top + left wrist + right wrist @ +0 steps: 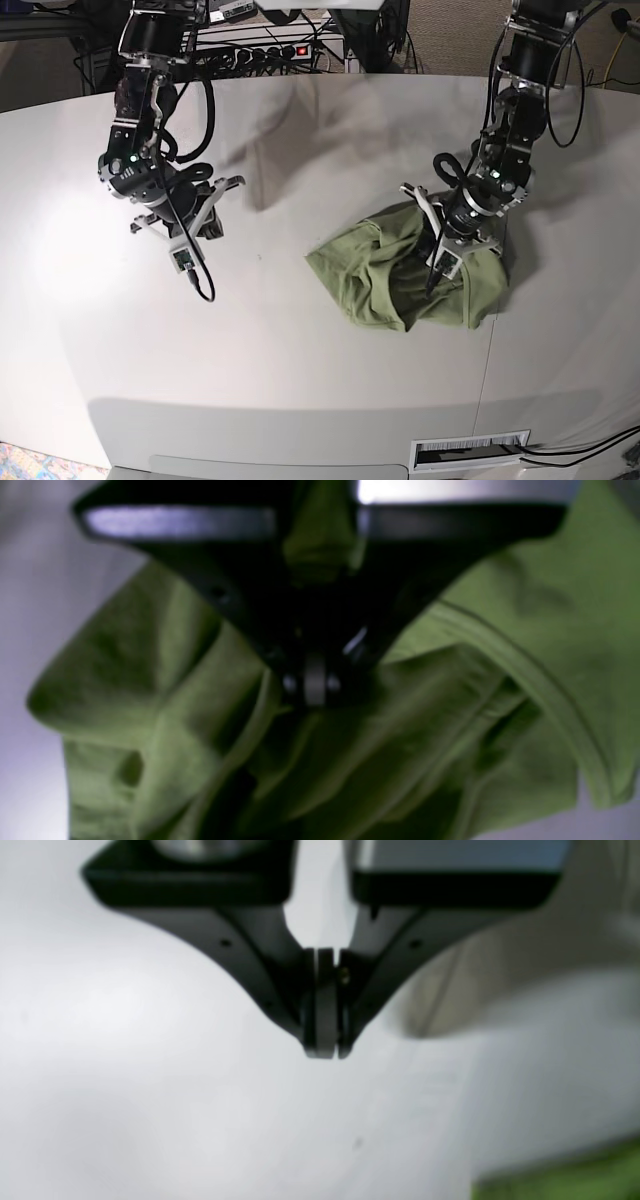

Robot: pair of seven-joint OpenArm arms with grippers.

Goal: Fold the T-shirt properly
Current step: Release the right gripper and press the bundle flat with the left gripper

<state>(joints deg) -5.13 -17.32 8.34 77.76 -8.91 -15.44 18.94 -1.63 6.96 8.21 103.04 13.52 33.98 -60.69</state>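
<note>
The olive-green T-shirt point(370, 275) lies as a crumpled heap on the right half of the white table point(300, 380). My left gripper point(432, 280) points down into the heap's right part. In the left wrist view its fingertips point(312, 690) are shut, and folds of the T-shirt point(550, 630) run together at them. A ribbed hem curves off to the right. My right gripper point(324, 1052) is shut with nothing in it and hangs over bare table. A strip of the T-shirt point(575, 1180) shows at that view's lower right corner. In the base view the right gripper point(200, 225) is far left of the shirt.
A power strip point(270, 50) and cables lie beyond the table's far edge. A cable point(200, 285) dangles from the right arm's wrist. The table's front edge has a vented panel point(470, 450) below it.
</note>
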